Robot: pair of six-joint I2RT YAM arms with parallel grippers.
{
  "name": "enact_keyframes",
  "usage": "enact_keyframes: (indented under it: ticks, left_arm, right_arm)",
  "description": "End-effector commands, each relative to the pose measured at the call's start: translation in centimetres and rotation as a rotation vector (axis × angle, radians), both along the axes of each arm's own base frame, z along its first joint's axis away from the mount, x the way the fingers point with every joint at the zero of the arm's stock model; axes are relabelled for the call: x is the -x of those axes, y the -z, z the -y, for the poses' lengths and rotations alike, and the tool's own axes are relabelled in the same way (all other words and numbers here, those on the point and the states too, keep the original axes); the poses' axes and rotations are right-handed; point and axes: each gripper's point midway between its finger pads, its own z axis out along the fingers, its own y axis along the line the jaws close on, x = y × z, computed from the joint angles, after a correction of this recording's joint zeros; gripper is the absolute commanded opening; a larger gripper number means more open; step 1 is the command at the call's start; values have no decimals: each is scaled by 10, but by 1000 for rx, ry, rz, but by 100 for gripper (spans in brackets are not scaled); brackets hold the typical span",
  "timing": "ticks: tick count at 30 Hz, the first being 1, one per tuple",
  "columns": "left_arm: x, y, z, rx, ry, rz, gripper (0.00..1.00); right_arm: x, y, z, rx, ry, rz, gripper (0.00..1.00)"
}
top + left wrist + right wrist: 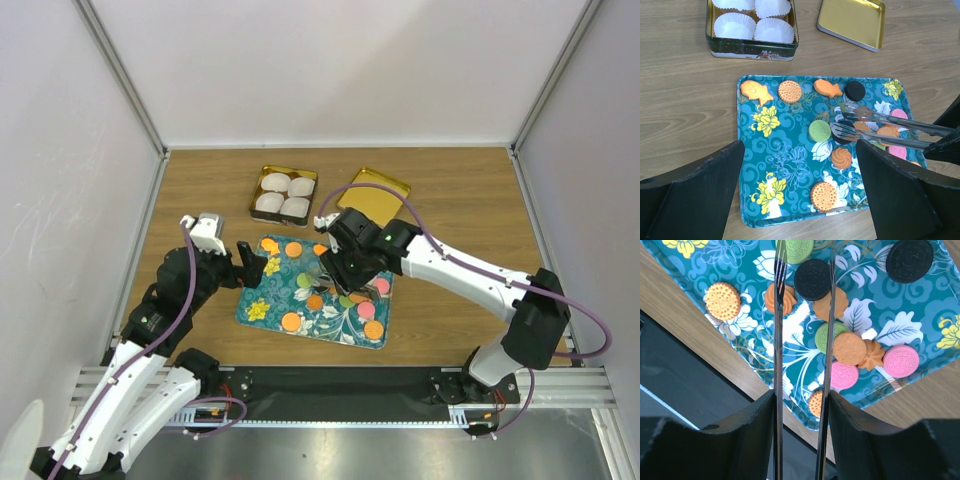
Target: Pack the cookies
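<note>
Your right end effector [801,401] pinches metal tongs [778,315]. Their tips hang over the patterned tray [747,150], one on either side of a black cookie [812,279]; you cannot tell whether they touch it. The cookies [819,131] lie scattered on that tray. Your left end effector [800,150] is spread wide at the tray's left edge, gripping nothing. On the table [685,100] beyond stands a tin [752,47] with 4 white cups [774,30].

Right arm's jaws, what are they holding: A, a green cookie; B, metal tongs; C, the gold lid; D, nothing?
B: the jaws of the right gripper clamp metal tongs, whose two arms reach out over the tray.
</note>
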Motion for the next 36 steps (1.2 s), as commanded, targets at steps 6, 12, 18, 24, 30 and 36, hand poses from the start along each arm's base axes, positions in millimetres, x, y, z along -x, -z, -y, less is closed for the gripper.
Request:
enact_keyframes:
  ticks: [6, 12, 18, 24, 30, 36]
  left_arm:
    - [-2, -1, 3, -11, 22, 14, 100]
    - [-2, -1, 3, -10, 27, 13, 100]
    - [-1, -1, 4, -11, 29, 13, 100]
    - [-1, -2, 4, -9, 32, 14, 100]
    - [-1, -3, 4, -7, 33, 18, 100]
    - [0, -2, 5, -6, 39, 16, 100]
  right_arm:
    - [0, -10, -6, 18, -37, 44, 52]
    - [-5, -5, -2, 66, -22, 71, 52]
    - [-5, -4, -4, 68, -30, 69, 53]
    - [0, -1, -7, 81, -50, 59, 53]
    - [0, 3, -4, 107, -45, 59, 54]
    - [0, 7, -3, 132, -49, 58, 52]
